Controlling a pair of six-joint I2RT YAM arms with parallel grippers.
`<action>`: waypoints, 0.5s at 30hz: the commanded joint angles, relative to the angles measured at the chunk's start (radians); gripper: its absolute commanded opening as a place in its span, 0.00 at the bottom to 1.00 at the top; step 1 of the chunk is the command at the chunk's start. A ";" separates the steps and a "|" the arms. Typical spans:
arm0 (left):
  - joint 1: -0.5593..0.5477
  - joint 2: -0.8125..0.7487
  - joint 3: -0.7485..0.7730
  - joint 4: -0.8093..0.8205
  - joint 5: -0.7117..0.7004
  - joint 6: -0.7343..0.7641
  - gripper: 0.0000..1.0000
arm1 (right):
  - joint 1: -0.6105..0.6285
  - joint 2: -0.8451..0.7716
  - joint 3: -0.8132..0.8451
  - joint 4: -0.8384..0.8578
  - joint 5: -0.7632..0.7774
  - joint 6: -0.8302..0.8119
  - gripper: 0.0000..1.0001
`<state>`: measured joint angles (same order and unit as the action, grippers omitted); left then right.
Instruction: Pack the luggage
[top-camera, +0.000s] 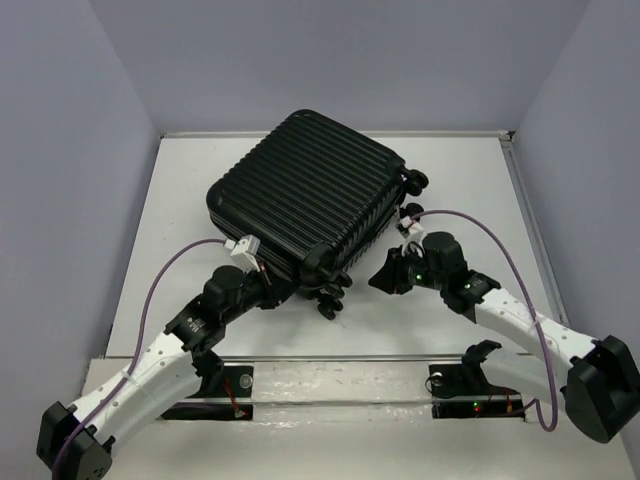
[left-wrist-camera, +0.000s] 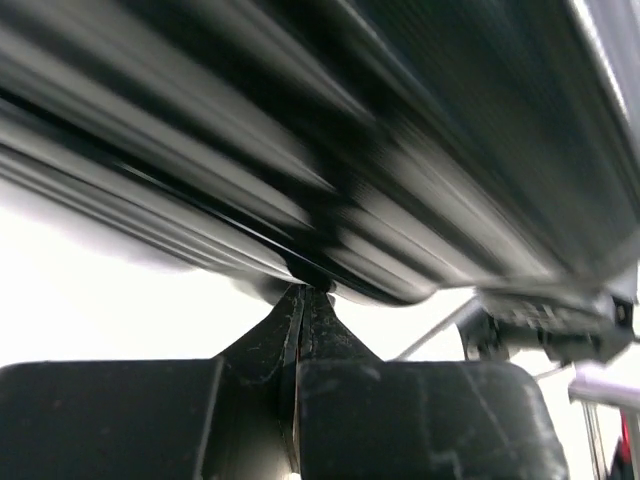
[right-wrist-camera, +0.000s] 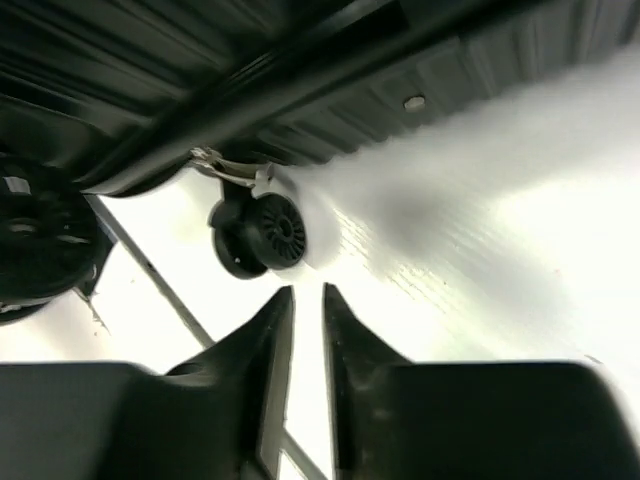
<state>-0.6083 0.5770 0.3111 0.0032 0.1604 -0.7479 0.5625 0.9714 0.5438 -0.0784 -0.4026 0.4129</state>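
Observation:
The luggage (top-camera: 305, 190) is a black ribbed hard-shell suitcase lying shut and flat on the white table (top-camera: 450, 180). My left gripper (top-camera: 283, 291) is at its near corner. In the left wrist view the left gripper (left-wrist-camera: 305, 292) is shut, with its tips against the dark seam between the luggage's (left-wrist-camera: 350, 150) two shells; nothing shows between the fingers. My right gripper (top-camera: 385, 276) hovers by the wheel side. In the right wrist view the right gripper (right-wrist-camera: 308, 290) keeps a narrow empty gap, just short of a caster wheel (right-wrist-camera: 270, 232) under the luggage (right-wrist-camera: 300, 60).
Black caster wheels (top-camera: 330, 302) stick out at the suitcase's near-right edge, and another wheel (top-camera: 416, 181) at its far right. A second wheel (right-wrist-camera: 35, 235) shows at the left of the right wrist view. A metal rail (top-camera: 340, 358) runs along the table's near edge. Walls surround the table.

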 joint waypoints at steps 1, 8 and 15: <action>-0.128 0.026 0.025 0.098 -0.067 -0.050 0.06 | 0.049 0.045 -0.070 0.400 0.013 0.000 0.37; -0.143 0.125 0.054 0.142 -0.055 -0.030 0.06 | 0.062 0.216 -0.163 0.778 -0.036 -0.036 0.54; -0.148 0.147 0.108 0.123 -0.051 -0.010 0.06 | 0.062 0.363 -0.131 0.931 -0.099 -0.069 0.55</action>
<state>-0.7479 0.7307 0.3416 0.0517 0.1158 -0.7715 0.6170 1.3006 0.3843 0.6464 -0.4408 0.3801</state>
